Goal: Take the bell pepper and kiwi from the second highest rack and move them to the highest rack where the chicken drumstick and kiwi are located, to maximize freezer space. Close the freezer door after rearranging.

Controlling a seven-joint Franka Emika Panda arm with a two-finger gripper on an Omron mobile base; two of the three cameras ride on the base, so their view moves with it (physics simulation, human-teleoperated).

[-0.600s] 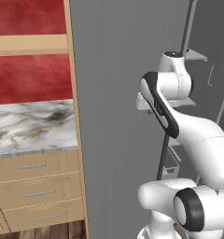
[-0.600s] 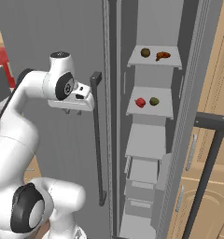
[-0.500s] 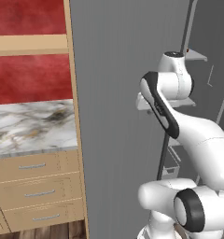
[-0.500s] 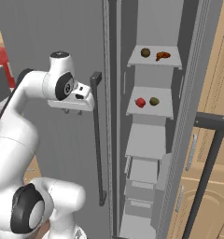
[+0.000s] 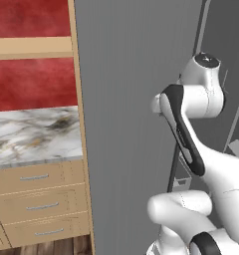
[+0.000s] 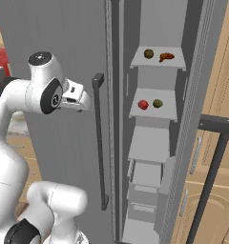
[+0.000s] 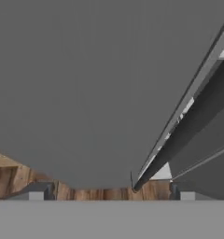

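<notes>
The freezer stands open in the right base view. A red bell pepper [image 6: 143,104] and a kiwi [image 6: 158,103] lie on the second highest rack [image 6: 152,114]. Above them, the highest rack [image 6: 158,63] carries another kiwi [image 6: 148,54] and the orange-brown chicken drumstick [image 6: 167,56]. The freezer door [image 6: 190,124] is swung out at the right, its dark bar handle [image 6: 213,167] facing me. My gripper [image 6: 89,102] hovers left of the compartment, in front of the closed grey door [image 6: 64,43], open and holding nothing. In the hand view its fingertips [image 7: 39,191] stand wide apart before that grey panel.
The closed door's dark vertical handle [image 6: 100,143] hangs just right of my hand. Lower shelves and drawers [image 6: 145,176] fill the freezer below the racks. A marble counter [image 5: 37,134] over wooden drawers [image 5: 39,199] sits to the left; wooden cabinets [image 6: 221,200] stand at the right.
The arm has drawn back slightly from the fridge, the hand a little tilted. The food and the doors have not moved.
</notes>
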